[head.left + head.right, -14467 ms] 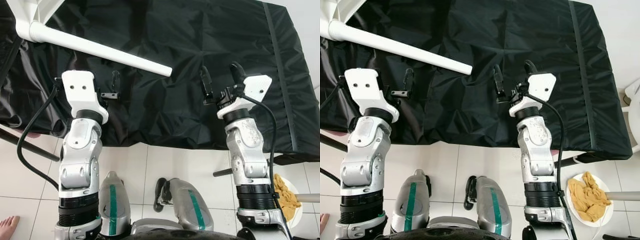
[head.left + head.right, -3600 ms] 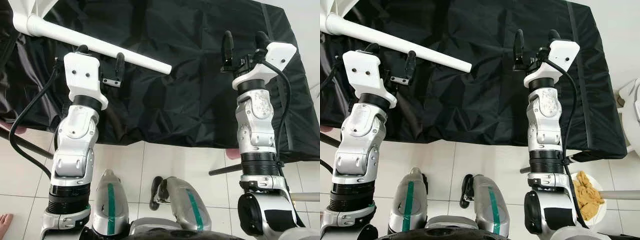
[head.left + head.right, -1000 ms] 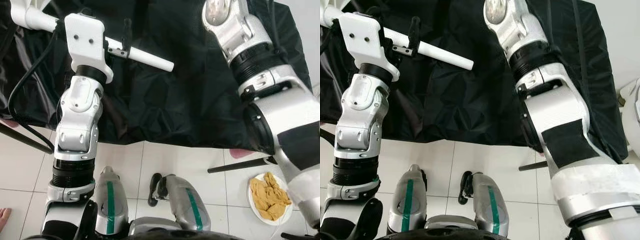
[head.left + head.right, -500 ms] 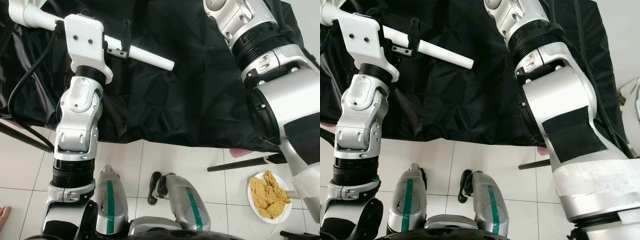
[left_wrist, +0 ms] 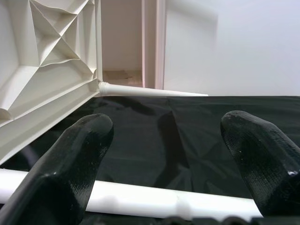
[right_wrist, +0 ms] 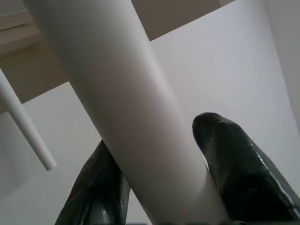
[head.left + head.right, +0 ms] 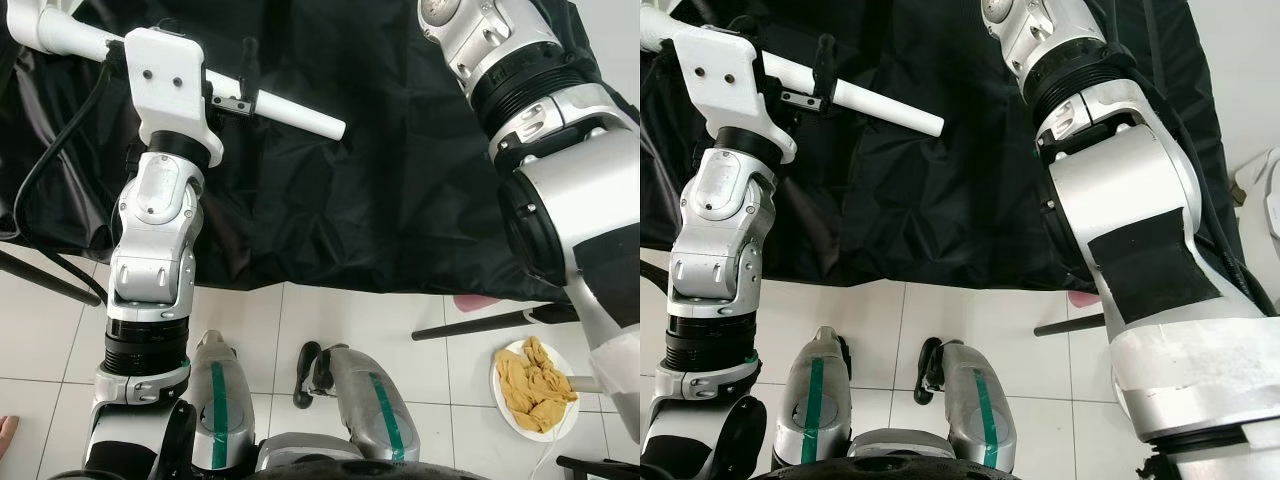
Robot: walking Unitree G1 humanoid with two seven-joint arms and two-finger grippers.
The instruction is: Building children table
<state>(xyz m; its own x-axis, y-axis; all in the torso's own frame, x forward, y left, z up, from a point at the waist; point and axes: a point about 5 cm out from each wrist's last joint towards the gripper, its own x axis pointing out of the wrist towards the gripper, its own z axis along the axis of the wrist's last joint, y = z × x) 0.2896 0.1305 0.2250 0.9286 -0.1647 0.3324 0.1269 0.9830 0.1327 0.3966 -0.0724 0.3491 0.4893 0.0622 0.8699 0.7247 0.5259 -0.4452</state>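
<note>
Black cloth, right gripper clamping table leg

— How many white table legs can you count?
— Four: one leg lying across the black cloth, a second leg joined to the tabletop underside, a thick leg close to the right wrist camera, and another leg further off in that view.
— Anything else?
— One black cloth, one plate on the floor, two silver arms.
</note>
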